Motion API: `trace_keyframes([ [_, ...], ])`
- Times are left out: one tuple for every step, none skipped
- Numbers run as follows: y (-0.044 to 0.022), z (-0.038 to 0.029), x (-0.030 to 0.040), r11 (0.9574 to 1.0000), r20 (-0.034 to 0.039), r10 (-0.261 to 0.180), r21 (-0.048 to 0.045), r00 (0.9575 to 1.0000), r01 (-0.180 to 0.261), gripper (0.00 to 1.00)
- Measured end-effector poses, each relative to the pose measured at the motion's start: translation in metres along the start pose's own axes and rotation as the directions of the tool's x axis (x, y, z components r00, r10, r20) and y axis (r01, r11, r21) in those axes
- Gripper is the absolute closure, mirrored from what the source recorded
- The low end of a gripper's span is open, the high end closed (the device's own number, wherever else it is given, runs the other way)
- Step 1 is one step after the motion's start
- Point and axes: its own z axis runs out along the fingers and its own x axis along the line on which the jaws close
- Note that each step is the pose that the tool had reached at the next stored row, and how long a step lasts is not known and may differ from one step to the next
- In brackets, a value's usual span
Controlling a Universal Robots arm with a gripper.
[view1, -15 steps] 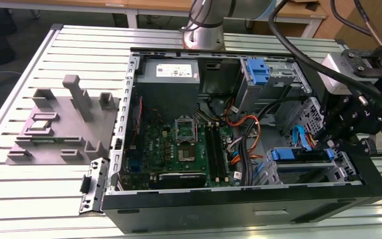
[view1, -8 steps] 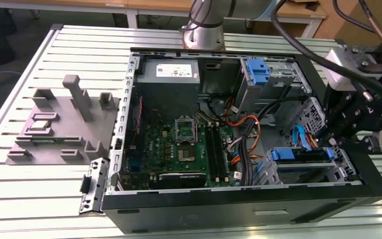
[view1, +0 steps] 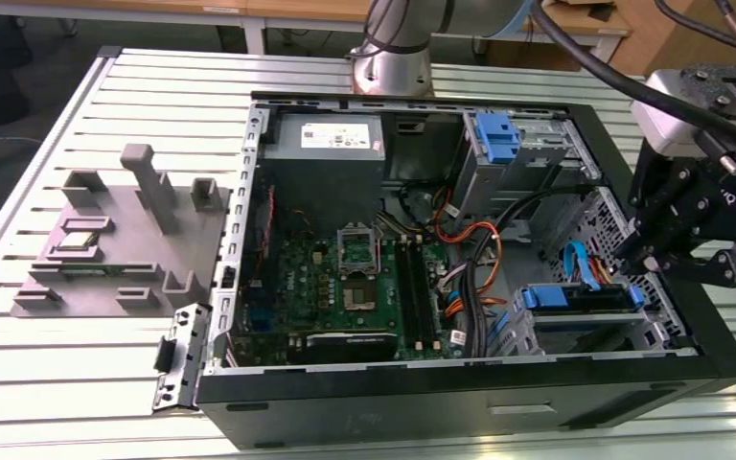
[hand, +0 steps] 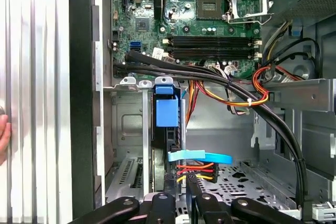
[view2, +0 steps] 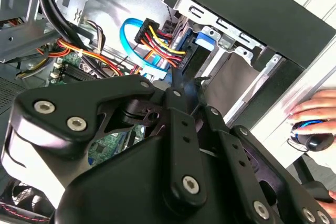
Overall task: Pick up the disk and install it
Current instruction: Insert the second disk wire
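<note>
Disk seated in the bay

I saw the disk slotted upright in the drive cage; beside the cage in the second wrist view, a hand rested. The gripper was nearly closed.

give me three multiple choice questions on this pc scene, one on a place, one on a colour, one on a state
1. Where is the gripper in the exterior view?
A. over the grey fixture plate
B. over the drive cage at the exterior view's right
C. over the power supply

2. What colour is the flat cable by the disk?
A. blue
B. green
C. white

3. How is the computer case?
A. shut
B. open on its side
C. standing upright

Answers:
1 B, it hangs just above the disk in its cage.
2 A, its blue loop shows in the first wrist view.
3 B, the motherboard lies bare.
</note>
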Motion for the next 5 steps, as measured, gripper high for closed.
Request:
trace_keyframes([
  [0.0, -0.0001, 0.0, 1.0, -0.0002, 0.0, 0.0, 1.0, 0.0, 0.77],
  [0.0, -0.0003, 0.0, 1.0, -0.0002, 0.0, 0.0, 1.0, 0.0, 0.77],
  [0.0, -0.0004, 0.0, 1.0, -0.0003, 0.0, 0.0, 1.0, 0.0, 0.77],
  [0.0, -0.0004, 0.0, 1.0, -0.0003, 0.0, 0.0, 1.0, 0.0, 0.77],
  [0.0, -0.0004, 0.0, 1.0, -0.0002, 0.0, 0.0, 1.0, 0.0, 0.77],
])
